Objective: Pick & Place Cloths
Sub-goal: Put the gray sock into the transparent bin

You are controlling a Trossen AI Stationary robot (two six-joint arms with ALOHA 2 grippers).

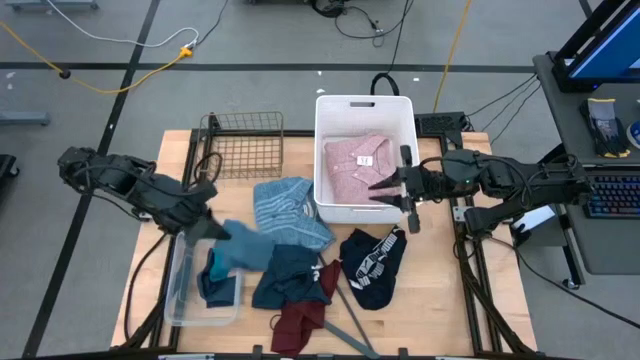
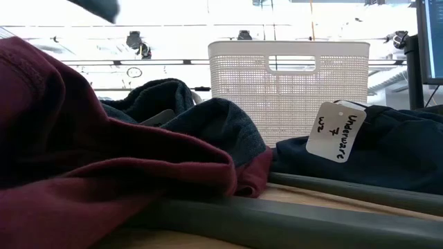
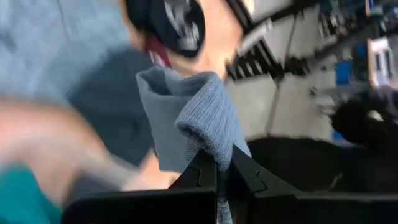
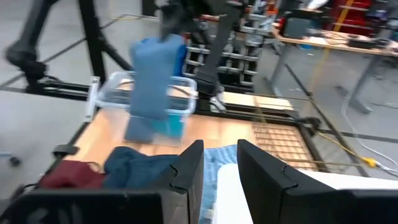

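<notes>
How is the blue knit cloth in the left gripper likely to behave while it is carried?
Probably floppy: the blue knit cloth hangs limp from the left gripper. Likely light, since a pinch on one fold lifts it. It may sway or drag over the clear bin.

Left claw (image 1: 214, 232) clamped shut, right claw (image 1: 392, 190) partly open, empty, arms facing inward

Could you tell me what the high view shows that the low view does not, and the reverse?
Only the high view shows both arms: the left gripper shut on a blue cloth above the clear bin, the right gripper over the pink shirt. Only the low view shows the 'Underware' tag. Both show the white basket, maroon garment and grey hanger.
</notes>
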